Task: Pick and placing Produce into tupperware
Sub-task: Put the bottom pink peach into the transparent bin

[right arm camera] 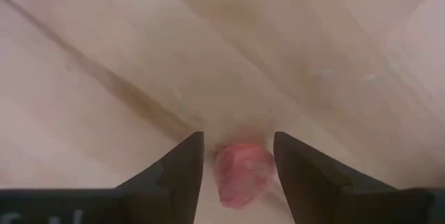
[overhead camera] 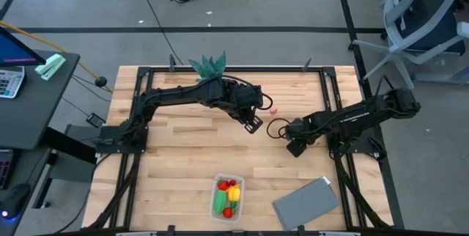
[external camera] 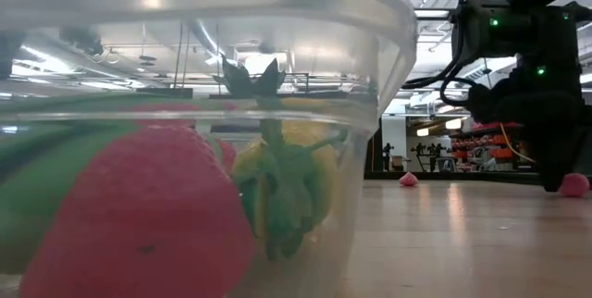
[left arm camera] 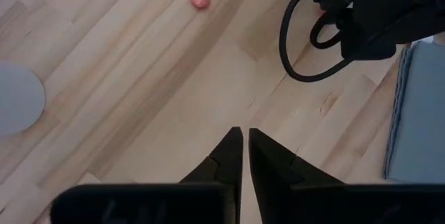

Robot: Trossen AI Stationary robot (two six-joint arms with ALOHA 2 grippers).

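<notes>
Tupperware [overhead camera: 226, 197] – near table edge, already holding red, yellow and green produce [overhead camera: 228, 196].
Grey sheet [overhead camera: 306, 203] – just beside the box, flat.
Right gripper [right arm camera: 235, 158] – mid-table, low over the wood, fingers spread with a gap on each side of a pink piece [right arm camera: 243, 173], apparently set for closing.
Left gripper [left arm camera: 243, 149] – fingers nearly together, empty, waiting farther back.
Second pink piece [overhead camera: 274, 108] – beyond, loose on the table [overhead camera: 176, 163]

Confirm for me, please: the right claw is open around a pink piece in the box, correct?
Not quite. The right claw is open around a pink piece, but that piece lies on the table, not in the box, as the right wrist view shows.
</notes>
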